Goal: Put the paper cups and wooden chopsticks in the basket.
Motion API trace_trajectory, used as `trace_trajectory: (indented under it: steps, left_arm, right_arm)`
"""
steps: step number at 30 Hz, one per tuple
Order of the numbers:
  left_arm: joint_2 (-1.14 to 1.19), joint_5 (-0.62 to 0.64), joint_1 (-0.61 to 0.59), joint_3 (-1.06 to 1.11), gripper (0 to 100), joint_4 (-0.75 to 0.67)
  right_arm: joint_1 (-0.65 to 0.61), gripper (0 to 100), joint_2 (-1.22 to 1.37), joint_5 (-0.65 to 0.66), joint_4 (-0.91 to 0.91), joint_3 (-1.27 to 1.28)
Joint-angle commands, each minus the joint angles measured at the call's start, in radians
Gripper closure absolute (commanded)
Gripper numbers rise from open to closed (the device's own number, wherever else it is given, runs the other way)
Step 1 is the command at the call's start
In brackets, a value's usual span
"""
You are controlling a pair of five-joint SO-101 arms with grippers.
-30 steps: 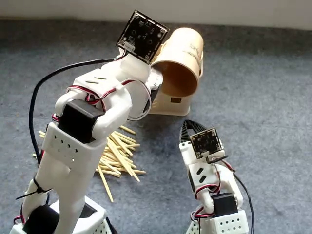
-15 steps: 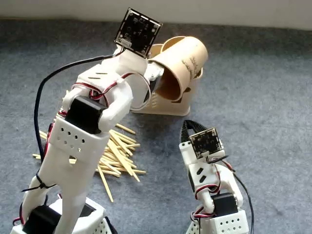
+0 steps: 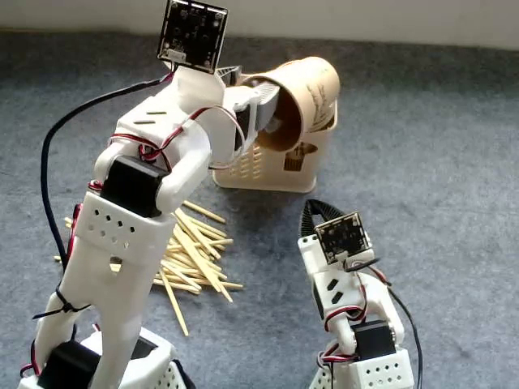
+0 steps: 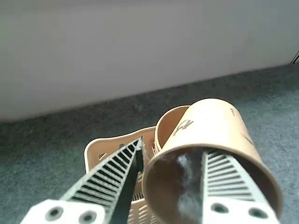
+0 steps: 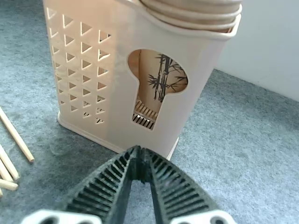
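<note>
My left gripper (image 3: 261,113) is at a tan paper cup (image 3: 306,91) tilted on its side over the beige plastic basket (image 3: 272,166). It is open at the cup's wall, one finger inside the mouth and one outside. In the left wrist view the tilted cup (image 4: 215,137) sits above the basket rim (image 4: 100,145), and another cup (image 4: 169,125) stands inside. Loose wooden chopsticks (image 3: 195,258) lie in a pile beside the left arm's base. My right gripper (image 3: 318,212) rests low in front of the basket (image 5: 112,70), shut on nothing (image 5: 139,159). Stacked cups (image 5: 196,10) stick out of the basket's top.
Grey carpet covers the floor, with a pale wall along the far side. Through the basket's keyhole cut-out shows a cup with a bamboo print (image 5: 160,80). A few chopstick ends (image 5: 10,140) lie near the basket's foot. Open carpet lies to the right of the basket.
The left gripper has opened with one finger still inside the cup, which stays tilted over the basket, and the basket's front shows. The right arm has stayed still.
</note>
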Motion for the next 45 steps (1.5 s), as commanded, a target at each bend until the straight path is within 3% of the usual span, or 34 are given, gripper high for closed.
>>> trace_trajectory:
  steps: [1, 20, 26, 35, 45]
  left_arm:
    - [-0.013, 0.008, -0.015, -0.025, 81, -0.054]
    - [0.09, 0.011, -0.005, -0.035, 81, -0.143]
    - [0.099, 0.054, 0.027, -0.025, 81, -0.238]
    - [0.153, 0.052, 0.027, -0.018, 81, -0.238]
    - [0.166, 0.055, 0.038, 0.193, 81, -0.242]
  right_arm:
    - [0.004, 99.2, -0.01, 0.011, -0.024, 0.097]
    - [0.004, 99.1, -0.008, 0.011, -0.024, 0.097]
    - [0.002, 99.1, -0.008, 0.011, -0.024, 0.097]
    - [0.002, 99.1, -0.008, 0.011, -0.024, 0.097]
    - [0.002, 99.1, -0.008, 0.012, -0.024, 0.097]
